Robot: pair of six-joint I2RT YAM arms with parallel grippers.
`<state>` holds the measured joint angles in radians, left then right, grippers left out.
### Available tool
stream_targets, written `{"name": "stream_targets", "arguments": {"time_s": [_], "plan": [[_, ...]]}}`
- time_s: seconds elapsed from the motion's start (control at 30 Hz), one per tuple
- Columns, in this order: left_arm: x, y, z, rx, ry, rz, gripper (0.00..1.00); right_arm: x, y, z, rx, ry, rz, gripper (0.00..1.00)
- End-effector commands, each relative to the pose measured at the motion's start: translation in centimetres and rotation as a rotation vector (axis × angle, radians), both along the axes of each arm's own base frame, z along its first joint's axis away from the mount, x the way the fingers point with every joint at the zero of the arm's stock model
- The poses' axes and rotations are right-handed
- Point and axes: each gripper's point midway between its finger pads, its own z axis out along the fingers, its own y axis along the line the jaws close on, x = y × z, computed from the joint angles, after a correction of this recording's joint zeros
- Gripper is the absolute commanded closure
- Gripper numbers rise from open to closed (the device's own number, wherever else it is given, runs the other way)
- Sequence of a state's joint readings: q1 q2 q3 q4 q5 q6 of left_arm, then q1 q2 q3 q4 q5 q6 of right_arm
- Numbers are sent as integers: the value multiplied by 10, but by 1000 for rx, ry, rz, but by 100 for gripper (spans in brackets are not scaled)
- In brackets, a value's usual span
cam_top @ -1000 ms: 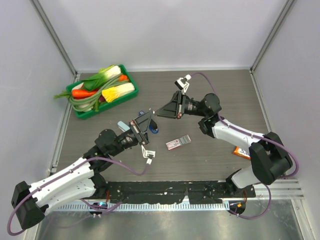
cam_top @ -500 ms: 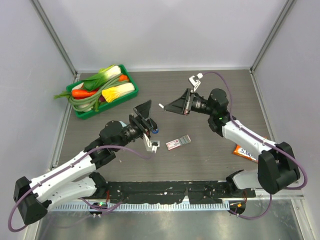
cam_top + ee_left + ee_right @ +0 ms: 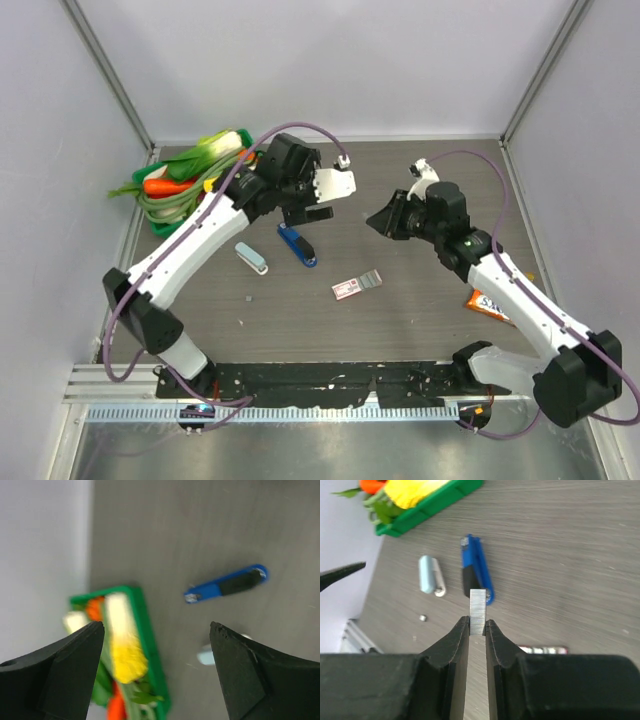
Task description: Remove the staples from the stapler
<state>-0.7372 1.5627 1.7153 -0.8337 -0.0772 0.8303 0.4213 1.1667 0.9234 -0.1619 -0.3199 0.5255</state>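
Silver staples (image 3: 478, 611) are pinched in the right end effector (image 3: 478, 628), their lower end hidden. The left end effector (image 3: 155, 626) stands released above the blurred blue stapler (image 3: 227, 584) and green tray (image 3: 149, 640).

The table (image 3: 420, 290) is dark grey with streaky wood grain, the staples (image 3: 478, 611) silver-grey and finely ribbed. One stapler (image 3: 478, 575) is blue and black, the small stapler (image 3: 252, 257) pale blue. The left end effector (image 3: 156, 626) and right end effector (image 3: 477, 625) are black, the tray (image 3: 150, 645) green, and the half-hidden packet (image 3: 483, 303) looks orange.
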Motion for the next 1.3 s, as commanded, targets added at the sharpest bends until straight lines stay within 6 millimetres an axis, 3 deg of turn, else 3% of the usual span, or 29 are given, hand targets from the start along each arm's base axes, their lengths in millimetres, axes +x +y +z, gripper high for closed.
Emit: {"name": "stream_targets", "arguments": {"time_s": [0.0,0.03,0.1,0.17,0.2,0.27,0.33,0.43,0.57,0.87,1.07,1.27], "plan": [[-82,21,-73,31,582,145,9,-2,-50,-21,-179,-30,-188,98],[-96,17,-87,21,669,137,9,-2,-56,-21,-189,-31,-212,98],[-106,9,-98,-23,718,133,5,-7,-67,-20,-212,-38,-257,98],[-119,8,-122,-34,773,139,3,-10,-78,-17,-229,-48,-304,98],[-113,-1,-124,-74,736,121,0,-12,-80,-19,-229,-44,-309,98],[-125,-5,-141,-67,766,99,0,-16,-82,-22,-227,-35,-315,98],[-125,-14,-157,-52,764,77,0,-21,-83,-23,-222,-35,-307,98],[-111,-35,-174,-73,731,74,0,-27,-87,-27,-229,-31,-314,98],[-95,-62,-186,-144,747,93,0,-30,-88,-31,-238,-26,-305,98],[-92,-100,-214,-174,730,68,0,-34,-91,-51,-274,13,-301,98],[-97,-119,-227,-183,752,57,0,-38,-94,-50,-273,2,-306,98],[-94,-122,-248,-158,731,77,0,-39,-99,-43,-272,-16,-330,98]]}}
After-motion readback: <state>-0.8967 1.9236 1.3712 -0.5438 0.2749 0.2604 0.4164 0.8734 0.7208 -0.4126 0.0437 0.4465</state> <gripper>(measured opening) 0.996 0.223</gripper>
